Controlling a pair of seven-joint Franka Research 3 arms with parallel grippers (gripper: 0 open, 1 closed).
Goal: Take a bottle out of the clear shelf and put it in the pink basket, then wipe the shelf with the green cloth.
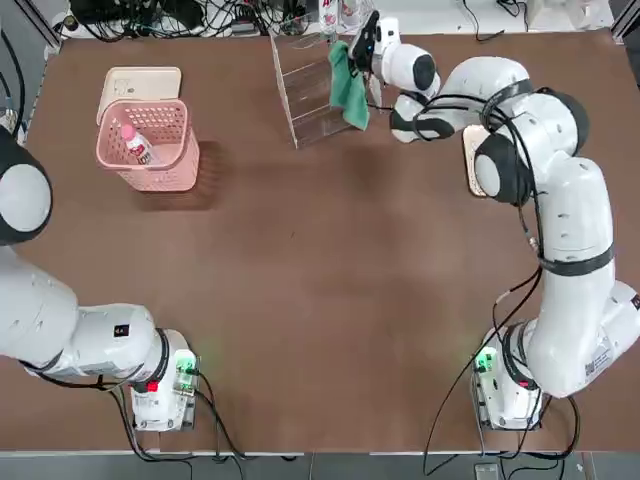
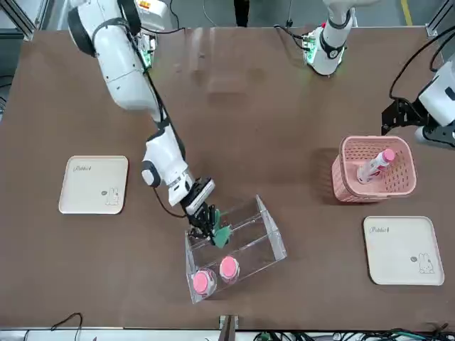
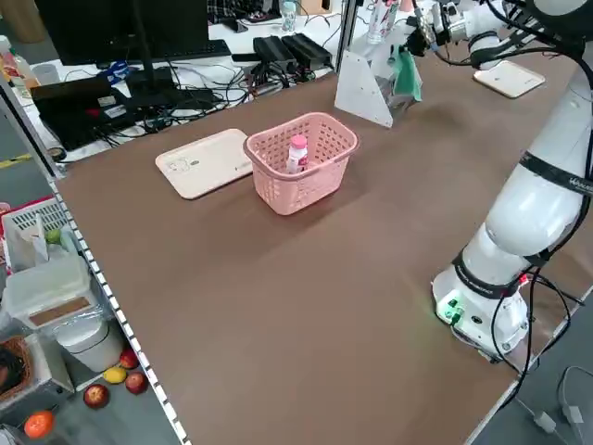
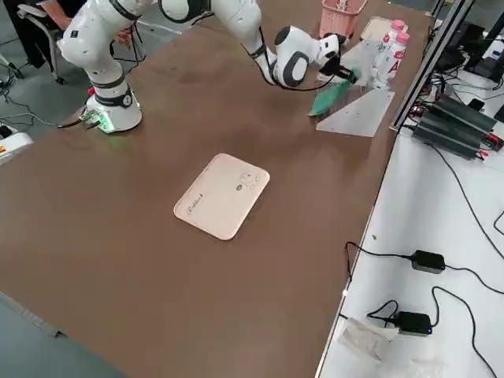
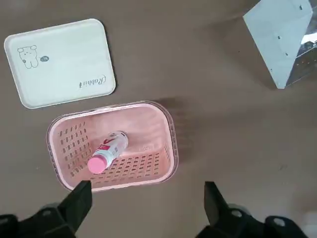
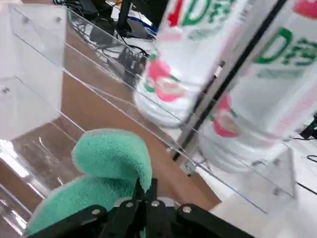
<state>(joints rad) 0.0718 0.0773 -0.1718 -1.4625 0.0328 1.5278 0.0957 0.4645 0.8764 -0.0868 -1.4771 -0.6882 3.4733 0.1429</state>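
Your right gripper is at the clear shelf, with its fingers pinched tight on the green cloth, which hangs against the shelf. 2 bottles stand on the shelf's tier. The bottle lies inside the pink basket. Your left gripper hangs above the basket, fingers wide apart, holding nothing.

Teal-green cloth, see-through clear shelf, pink perforated basket on a plain brown tabletop. The bottle in it is white with a pink cap and red-and-green label. Trays are cream with a little bunny print.
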